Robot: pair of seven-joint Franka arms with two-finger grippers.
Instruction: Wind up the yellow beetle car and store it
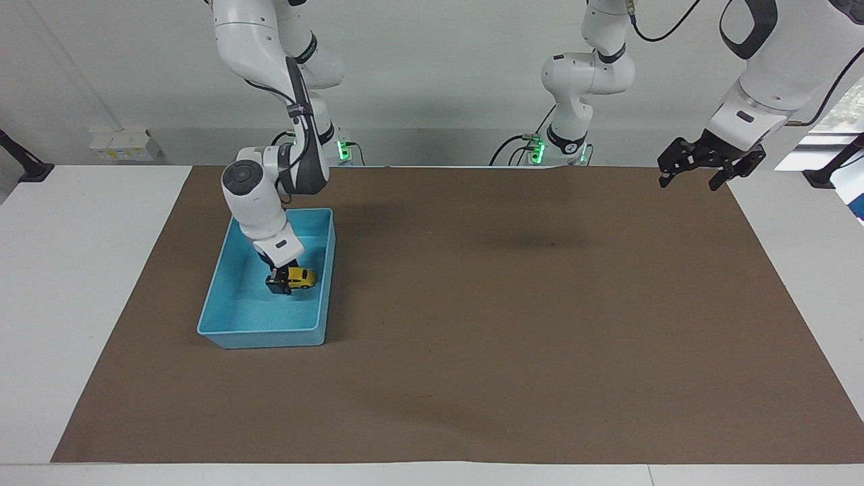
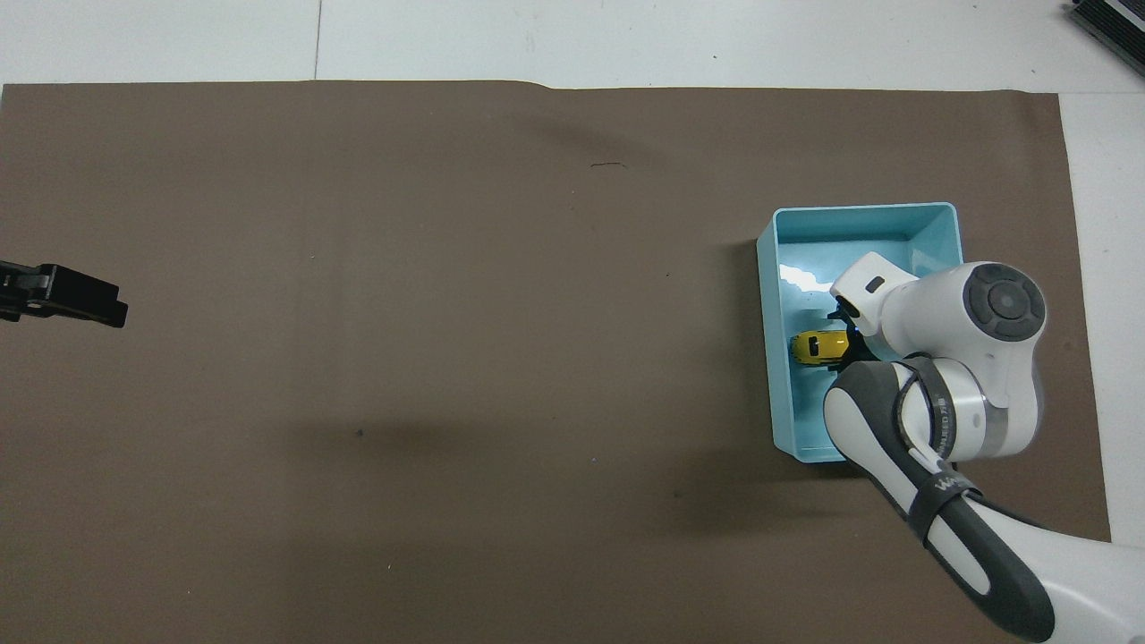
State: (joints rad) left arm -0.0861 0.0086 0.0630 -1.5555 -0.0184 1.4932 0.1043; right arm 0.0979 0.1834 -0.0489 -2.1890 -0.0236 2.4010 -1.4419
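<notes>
The yellow beetle car (image 1: 301, 277) sits low inside the light-blue tray (image 1: 233, 304), level, close to the tray floor and to the wall facing the table's middle. My right gripper (image 1: 281, 284) reaches down into the tray and is opening around the car's rear end. In the overhead view the car (image 2: 818, 347) shows in the tray (image 2: 859, 220), and the right gripper (image 2: 844, 343) is mostly hidden under its white wrist. My left gripper (image 1: 690, 181) waits open in the air over the mat's edge at the left arm's end.
A brown mat (image 1: 472, 324) covers most of the white table (image 1: 74, 283). The tray stands on the mat toward the right arm's end. The left gripper's tip (image 2: 85, 302) shows at the overhead view's edge.
</notes>
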